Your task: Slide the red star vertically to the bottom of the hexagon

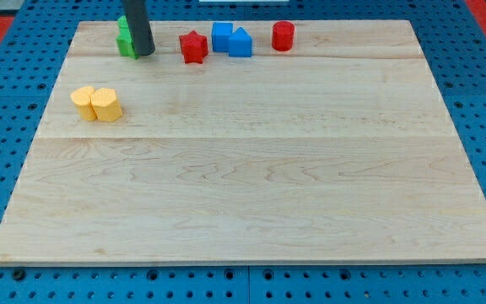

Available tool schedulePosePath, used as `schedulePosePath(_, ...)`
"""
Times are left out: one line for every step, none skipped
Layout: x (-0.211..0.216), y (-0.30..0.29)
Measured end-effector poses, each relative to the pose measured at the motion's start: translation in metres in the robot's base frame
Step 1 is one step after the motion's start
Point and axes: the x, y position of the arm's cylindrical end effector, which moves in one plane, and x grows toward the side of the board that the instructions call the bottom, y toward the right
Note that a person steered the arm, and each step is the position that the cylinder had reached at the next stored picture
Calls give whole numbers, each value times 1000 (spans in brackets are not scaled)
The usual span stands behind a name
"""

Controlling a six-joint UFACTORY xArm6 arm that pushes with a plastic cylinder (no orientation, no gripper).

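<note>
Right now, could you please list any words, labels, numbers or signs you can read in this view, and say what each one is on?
None: no readable text appears anywhere.
The wooden board, the red star, the other blocks and my tip carry no markings.

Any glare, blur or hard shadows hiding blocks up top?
Camera view: even light, no glare, soft shadows only; red star sharp; my tip covers part of the green block, so its shape is unclear.
</note>
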Motion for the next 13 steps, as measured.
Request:
schedulePosePath(-4,7)
schedulePosePath(-5,21)
schedulePosePath(-5,24)
schedulePosePath(-29,38)
schedulePosePath(-44,57)
schedulePosePath(-22,91)
schedulePosePath(-3,124)
schedulePosePath(-13,116)
schedulePosePath(-23,80)
schedulePosePath(-7,74)
schedulePosePath(21,88)
schedulePosePath(61,91)
schedulePosePath(91,114)
